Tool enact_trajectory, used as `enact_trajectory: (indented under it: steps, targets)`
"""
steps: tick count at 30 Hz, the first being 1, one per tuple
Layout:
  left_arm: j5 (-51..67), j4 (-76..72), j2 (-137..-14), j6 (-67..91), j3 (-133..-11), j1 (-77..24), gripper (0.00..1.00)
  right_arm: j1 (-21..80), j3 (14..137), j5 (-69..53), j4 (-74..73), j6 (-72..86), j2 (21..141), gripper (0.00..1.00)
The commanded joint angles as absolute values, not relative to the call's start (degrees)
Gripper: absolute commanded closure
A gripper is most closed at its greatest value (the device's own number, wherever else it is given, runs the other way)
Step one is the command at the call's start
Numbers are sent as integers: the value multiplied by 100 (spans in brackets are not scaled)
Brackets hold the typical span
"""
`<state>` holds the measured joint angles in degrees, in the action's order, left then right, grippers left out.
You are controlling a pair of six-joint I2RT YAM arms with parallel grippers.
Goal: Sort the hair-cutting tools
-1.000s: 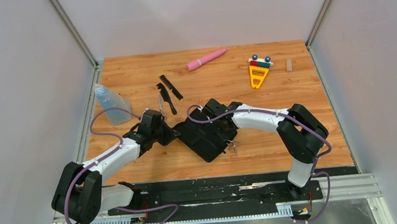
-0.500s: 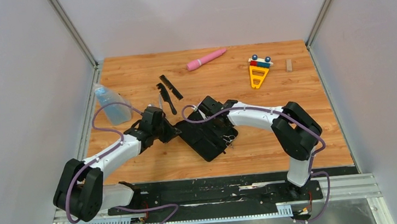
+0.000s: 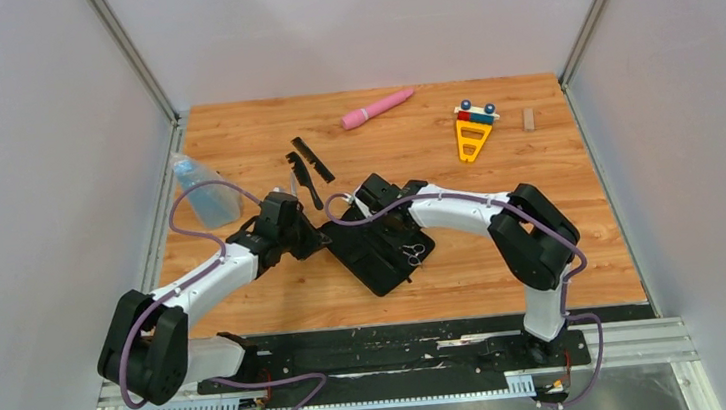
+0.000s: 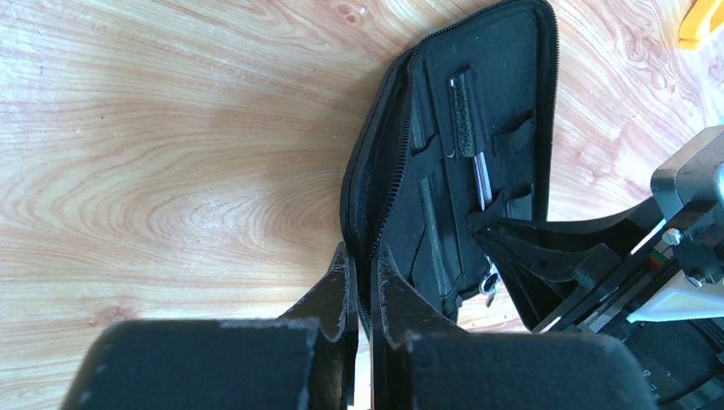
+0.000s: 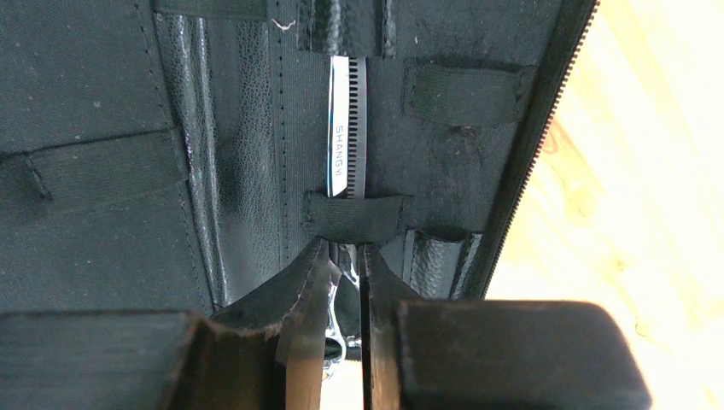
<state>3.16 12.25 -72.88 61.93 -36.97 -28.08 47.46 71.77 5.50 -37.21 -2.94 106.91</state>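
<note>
An open black zip case [image 3: 369, 255] lies mid-table. My left gripper [image 3: 316, 240] is shut on its zipper edge [image 4: 365, 256]. My right gripper [image 3: 405, 241] is shut on the handles of silver scissors [image 3: 412, 253]. Their blade [image 5: 348, 149] runs under the elastic loops inside the case [image 5: 102, 111], and my right gripper [image 5: 343, 260] sits just below the near loop. From the left wrist, the blade [image 4: 482, 179] shows in the case [image 4: 504, 77]. Two black combs [image 3: 304, 180] [image 3: 312, 158] and another pair of scissors [image 3: 293, 187] lie on the wood behind the left gripper.
A pink wand [image 3: 377, 108] lies at the back. A clear water bottle [image 3: 205, 188] stands by the left wall. A yellow toy [image 3: 473, 132] and a small wooden block [image 3: 529, 120] sit at the back right.
My right gripper has moved left and away with the scissors, sliding them deeper into the case's loops. The left gripper still holds the case edge, barely shifted.
</note>
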Motion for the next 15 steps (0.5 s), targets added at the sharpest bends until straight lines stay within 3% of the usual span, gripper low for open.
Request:
enact_trajectory:
  steps: [1, 7, 15]
  targets:
    - [482, 1475, -7347, 5747, -3837, -2856, 100, 4790, 7504, 483, -3439, -372, 10866, 93]
    - [412, 1514, -7321, 5793, -3792, -2857, 100, 4790, 7672, 441, -3419, -172, 10745, 79]
    - [210, 1680, -7258, 5747, -3818, -2861, 100, 4774, 6977, 589, -3648, 273, 9937, 63]
